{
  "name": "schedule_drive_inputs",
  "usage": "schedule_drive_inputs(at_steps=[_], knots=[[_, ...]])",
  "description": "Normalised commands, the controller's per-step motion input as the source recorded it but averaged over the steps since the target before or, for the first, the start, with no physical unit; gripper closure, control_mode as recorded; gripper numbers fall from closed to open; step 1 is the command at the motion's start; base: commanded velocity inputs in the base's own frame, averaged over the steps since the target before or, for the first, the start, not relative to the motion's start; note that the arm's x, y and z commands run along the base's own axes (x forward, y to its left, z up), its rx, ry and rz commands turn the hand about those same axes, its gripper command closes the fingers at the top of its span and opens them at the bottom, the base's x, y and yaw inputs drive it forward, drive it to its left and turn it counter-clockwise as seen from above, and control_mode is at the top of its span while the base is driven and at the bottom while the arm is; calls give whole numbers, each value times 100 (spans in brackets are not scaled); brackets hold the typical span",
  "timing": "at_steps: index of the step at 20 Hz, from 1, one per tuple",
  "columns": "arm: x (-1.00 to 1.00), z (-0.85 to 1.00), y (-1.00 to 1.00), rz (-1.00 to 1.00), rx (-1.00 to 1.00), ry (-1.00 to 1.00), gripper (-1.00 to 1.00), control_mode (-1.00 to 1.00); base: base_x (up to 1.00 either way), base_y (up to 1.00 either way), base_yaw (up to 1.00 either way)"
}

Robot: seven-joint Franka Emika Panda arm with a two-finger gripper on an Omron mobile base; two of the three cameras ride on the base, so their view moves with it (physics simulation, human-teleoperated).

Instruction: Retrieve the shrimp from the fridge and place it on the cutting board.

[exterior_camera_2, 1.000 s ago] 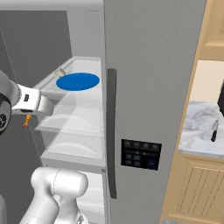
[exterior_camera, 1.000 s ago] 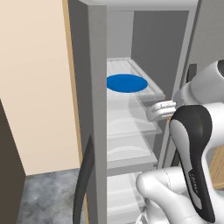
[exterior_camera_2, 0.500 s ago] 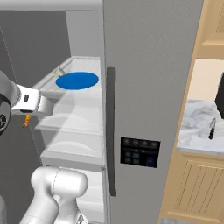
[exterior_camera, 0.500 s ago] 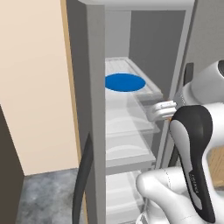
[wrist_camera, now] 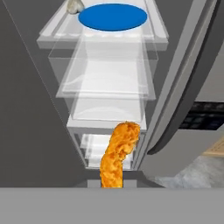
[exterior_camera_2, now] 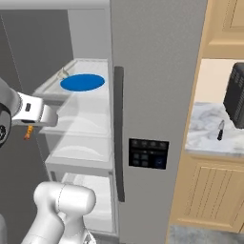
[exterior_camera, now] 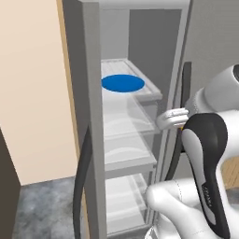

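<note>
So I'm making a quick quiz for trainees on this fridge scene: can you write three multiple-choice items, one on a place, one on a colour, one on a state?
1. Where is the shrimp?
A. On the plate
B. Held between the fingers, outside the shelves
C. On the lowest shelf

2. What colour is the plate on the top shelf?
A. Blue
B. Red
C. White

3. What state is the fridge door on the shelf side in?
A. Closed
B. Open
C. Removed

Answers:
1 B, the hand view shows it rising from the bottom, in front of the shelves.
2 A, it is a round blue disc.
3 B, the shelves are exposed and the door stands aside.
</note>
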Motion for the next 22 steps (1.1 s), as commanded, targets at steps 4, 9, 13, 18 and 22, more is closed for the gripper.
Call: schedule_drive_inputs(at_steps=[4,9,13,18,22], knots=[[0,0,0,0,0,0,100,100,-22,-59,-12],[0,0,0,0,0,0,100,100,-5,-87,-15],[0,0,0,0,0,0,100,100,-23,-72,-17],[0,0,0,0,0,0,100,100,-26,-68,-16],[0,0,0,0,0,0,100,100,-5,-76,-8]])
